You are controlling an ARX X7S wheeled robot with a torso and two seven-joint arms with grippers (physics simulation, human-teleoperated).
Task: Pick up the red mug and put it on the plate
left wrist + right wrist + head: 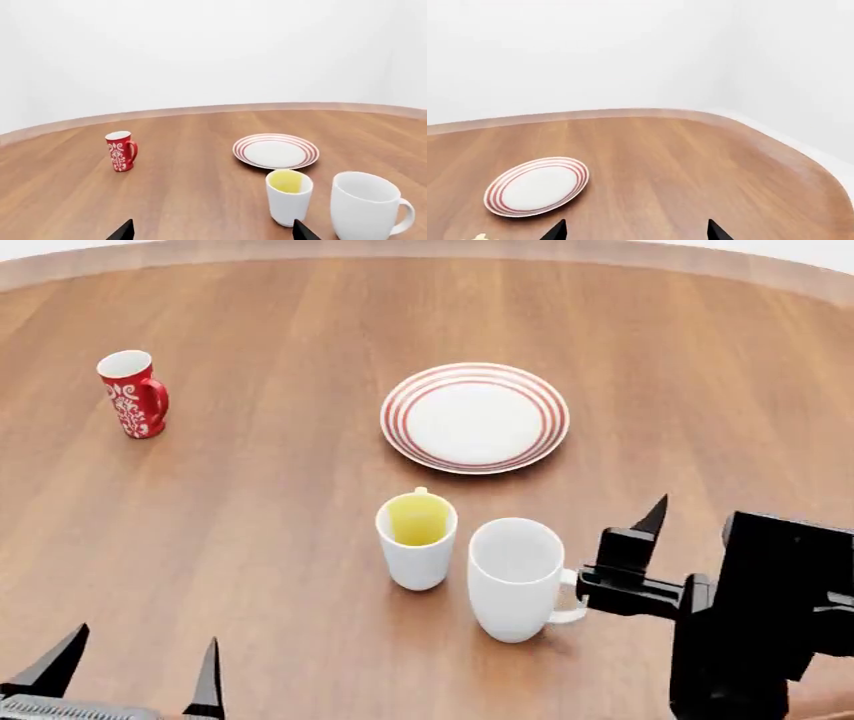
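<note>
The red mug [132,393] stands upright on the counter [267,500] at the far left, its handle turned to the right in the head view and its white inside showing. Nothing touches it. In the left wrist view the red mug [121,150] stands alone, well apart from the other crockery.

The plate [475,417] lies flat near the middle of the counter, well to the right of the red mug, and is bare. From the left wrist the plate [275,150] sits just beyond the two other mugs; from the right wrist the plate [537,185] lies on the counter [680,165] with open wood all round it.

Nearer than the plate stand two mugs just beside each other: the yellow-lined mug [416,539] on the left and the white mug [518,578] on the right, its handle pointing right. The left wrist view shows the same pair, yellow-lined mug [289,196] and white mug [368,206].

The left tool [131,668] hangs at the near left edge, released, its two dark fingertips spread apart and holding nothing; its tips also show in the left wrist view [212,231]. The right tool [641,540] is at the near right, just right of the white mug's handle; the right wrist view shows the tool [636,230] spread wide with nothing between the tips.
</note>
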